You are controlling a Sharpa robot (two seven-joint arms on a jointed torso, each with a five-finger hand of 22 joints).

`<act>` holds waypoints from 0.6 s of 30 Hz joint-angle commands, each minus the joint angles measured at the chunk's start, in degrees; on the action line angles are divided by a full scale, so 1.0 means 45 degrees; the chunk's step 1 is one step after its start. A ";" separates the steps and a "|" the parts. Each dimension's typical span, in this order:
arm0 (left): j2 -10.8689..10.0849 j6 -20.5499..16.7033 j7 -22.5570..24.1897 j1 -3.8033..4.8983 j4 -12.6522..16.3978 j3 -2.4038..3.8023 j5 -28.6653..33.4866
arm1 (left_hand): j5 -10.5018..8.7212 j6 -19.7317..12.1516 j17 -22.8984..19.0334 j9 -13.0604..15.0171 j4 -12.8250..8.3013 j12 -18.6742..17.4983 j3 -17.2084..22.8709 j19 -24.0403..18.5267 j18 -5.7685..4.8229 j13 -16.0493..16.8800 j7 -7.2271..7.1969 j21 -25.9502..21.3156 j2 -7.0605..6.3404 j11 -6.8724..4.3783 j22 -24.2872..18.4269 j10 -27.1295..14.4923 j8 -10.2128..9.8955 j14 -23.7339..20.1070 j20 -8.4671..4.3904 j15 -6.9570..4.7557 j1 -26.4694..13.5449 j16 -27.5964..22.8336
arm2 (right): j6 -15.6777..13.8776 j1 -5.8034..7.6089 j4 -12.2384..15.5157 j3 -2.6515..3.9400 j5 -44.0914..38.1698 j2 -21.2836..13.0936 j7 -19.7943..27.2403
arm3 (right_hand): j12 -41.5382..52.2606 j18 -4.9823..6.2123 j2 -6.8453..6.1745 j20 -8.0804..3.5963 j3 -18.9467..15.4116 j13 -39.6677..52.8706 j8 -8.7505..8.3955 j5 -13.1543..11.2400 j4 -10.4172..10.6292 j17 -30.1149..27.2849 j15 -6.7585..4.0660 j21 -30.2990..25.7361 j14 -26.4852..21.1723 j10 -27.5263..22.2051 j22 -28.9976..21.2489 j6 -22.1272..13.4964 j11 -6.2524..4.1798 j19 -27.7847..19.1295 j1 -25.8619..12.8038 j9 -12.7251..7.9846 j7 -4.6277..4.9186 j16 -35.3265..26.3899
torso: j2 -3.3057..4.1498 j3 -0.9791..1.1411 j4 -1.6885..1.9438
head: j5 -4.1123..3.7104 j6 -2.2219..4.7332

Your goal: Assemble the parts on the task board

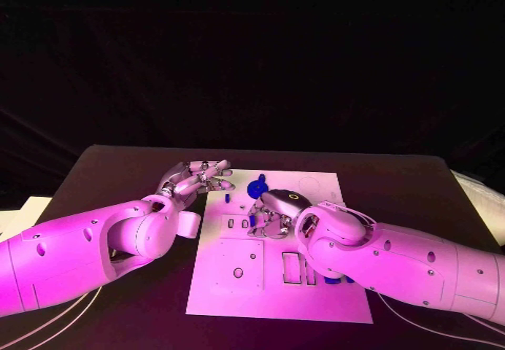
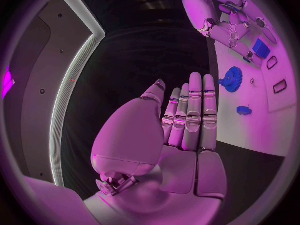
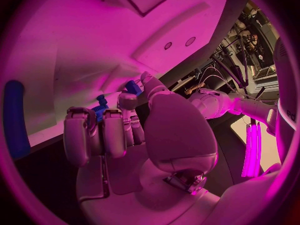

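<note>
The white task board (image 1: 276, 292) lies in the middle of the black table. A blue gear (image 1: 256, 188) sits near its far edge, with a small blue part (image 1: 228, 197) to its left. My right hand (image 1: 276, 215) is low over the board on the near side of the gear, fingers curled. Its thumb and a fingertip are near a blue part (image 3: 131, 87). My left hand (image 1: 200, 177) hovers at the board's far left corner. Its fingers (image 2: 190, 115) are straight, side by side, and hold nothing. The left wrist view shows the gear (image 2: 232, 79) and the small part (image 2: 244, 110).
A long blue piece (image 3: 15, 117) lies on the board away from the right hand. More blue (image 1: 335, 279) shows under my right forearm. Empty slots (image 1: 292, 267) mark the board's near half. A pale sheet (image 1: 16, 215) lies off the table's left edge.
</note>
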 commanded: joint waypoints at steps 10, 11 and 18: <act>0.0016 -0.0035 -0.0650 0.0012 -0.0030 0.0009 -0.0517 | -0.0017 0.0135 0.0273 0.0005 -0.0302 -0.0155 0.0258 0.0321 0.0165 -0.0042 0.0007 0.0273 0.0072 -0.0062 0.0132 0.0099 -0.0072 0.0241 -0.0087 -0.0113 0.0292 -0.0006 | -0.2498 -0.0034 0.0595 0.0065 0.0216 -0.0435 0.1452 | -0.0434 0.0168 -0.0008 0.0151 -0.0771 -0.0488 -0.0027 -0.0108 0.0339 0.0666 0.0260 -0.0274 0.0745 -0.0492 0.0176 -0.0991 0.0198 -0.0343 0.0286 -0.0026 0.0217 -0.0187 | -0.0018 0.0013 -0.0032 | 0.0007 0.0066; 0.0015 -0.0041 -0.0687 0.0012 -0.0030 0.0009 -0.0552 | -0.0018 0.0148 0.0300 0.0007 -0.0305 -0.0154 0.0271 0.0367 0.0168 -0.0044 0.0002 0.0301 0.0068 -0.0072 0.0146 0.0113 -0.0071 0.0302 -0.0101 -0.0128 0.0288 0.0016 | -0.2509 -0.0029 0.0605 0.0068 0.0228 -0.0447 0.1491 | -0.0440 0.0171 -0.0008 0.0156 -0.0793 -0.0498 -0.0027 -0.0112 0.0351 0.0666 0.0265 -0.0280 0.0745 -0.0501 0.0168 -0.1012 0.0203 -0.0349 0.0296 -0.0025 0.0222 -0.0188 | -0.0018 0.0013 -0.0032 | 0.0007 0.0066; -0.0043 -0.0108 -0.2691 0.0035 0.0033 0.0009 -0.2349 | -0.0088 0.0605 0.3069 0.0067 0.0045 0.0573 0.0233 0.2524 0.0165 0.0349 -0.0509 0.1950 -0.0238 -0.0769 0.0989 0.2002 0.0009 0.3452 -0.0918 -0.0956 -0.0410 0.3436 | -0.2444 0.0243 0.1174 0.0205 0.1020 -0.1116 0.3033 | -0.0587 0.0213 0.0042 0.0237 -0.1226 -0.0738 -0.0004 -0.0135 0.0646 0.0547 0.0337 -0.0395 0.0701 -0.0708 -0.0016 -0.1296 0.0279 -0.0482 0.0577 -0.0009 0.0303 -0.0306 | -0.0094 0.0076 -0.0036 | 0.0009 0.0096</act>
